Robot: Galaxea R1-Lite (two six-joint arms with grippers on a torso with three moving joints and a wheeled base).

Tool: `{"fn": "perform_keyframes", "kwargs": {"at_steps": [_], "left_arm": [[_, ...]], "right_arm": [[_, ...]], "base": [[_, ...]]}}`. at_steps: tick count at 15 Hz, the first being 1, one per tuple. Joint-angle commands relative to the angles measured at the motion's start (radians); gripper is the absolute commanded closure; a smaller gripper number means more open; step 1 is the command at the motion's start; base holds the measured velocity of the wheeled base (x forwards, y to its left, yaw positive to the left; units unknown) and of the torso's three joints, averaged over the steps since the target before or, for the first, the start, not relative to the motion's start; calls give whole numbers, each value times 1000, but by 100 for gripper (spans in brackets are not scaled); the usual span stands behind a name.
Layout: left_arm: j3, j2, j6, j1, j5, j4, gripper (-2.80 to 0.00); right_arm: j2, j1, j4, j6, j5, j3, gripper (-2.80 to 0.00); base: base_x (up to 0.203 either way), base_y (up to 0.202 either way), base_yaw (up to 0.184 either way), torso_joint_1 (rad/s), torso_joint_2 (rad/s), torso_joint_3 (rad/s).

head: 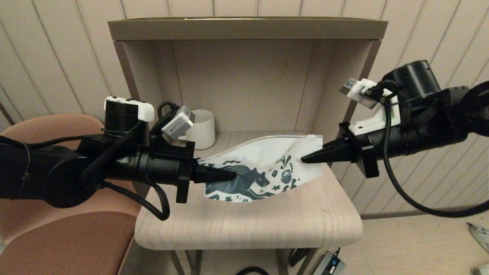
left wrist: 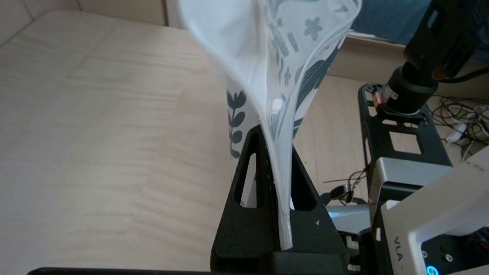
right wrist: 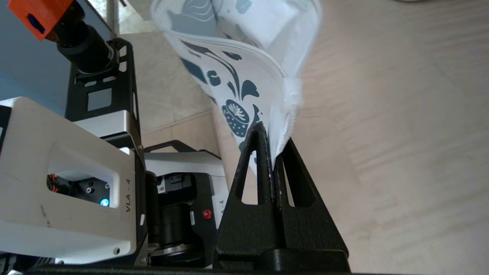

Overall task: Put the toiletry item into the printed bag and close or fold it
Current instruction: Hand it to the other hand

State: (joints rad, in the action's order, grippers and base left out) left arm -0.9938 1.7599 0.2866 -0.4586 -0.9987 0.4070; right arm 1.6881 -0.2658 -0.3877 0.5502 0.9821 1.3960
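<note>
Both hands are clenched on the printed bag (head: 263,168): the left hand (head: 233,175) at its left end, the right hand (head: 304,159) at its right end by the zip, holding it just above the worktop (head: 248,221). The toiletry item is not visible. To close it well, keep the bag taut and level, grips firm.

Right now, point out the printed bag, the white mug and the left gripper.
printed bag (head: 250,181): head view, on the horse print.
white mug (head: 201,130): head view, on its ribbed side.
left gripper (head: 231,175): head view, at the fingertips clamped on the bag.
</note>
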Motion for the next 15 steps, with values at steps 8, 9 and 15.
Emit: {"fn": "perform_keyframes", "kwargs": {"at_steps": [8,9,15], "left_arm": [[-11,6,-5,14,-53,-4,0],[-15,4,-7,19,-67,-5,0],[-14,4,-7,26,-83,-5,0]], "right_arm": [[-2,19,12,0,6,-15,-280],[3,18,15,0,7,-17,-280],[22,25,59,2,72,-25,0]], "base": [[0,0,0,0,0,0],[0,0,0,0,0,0],[0,0,0,0,0,0]]}}
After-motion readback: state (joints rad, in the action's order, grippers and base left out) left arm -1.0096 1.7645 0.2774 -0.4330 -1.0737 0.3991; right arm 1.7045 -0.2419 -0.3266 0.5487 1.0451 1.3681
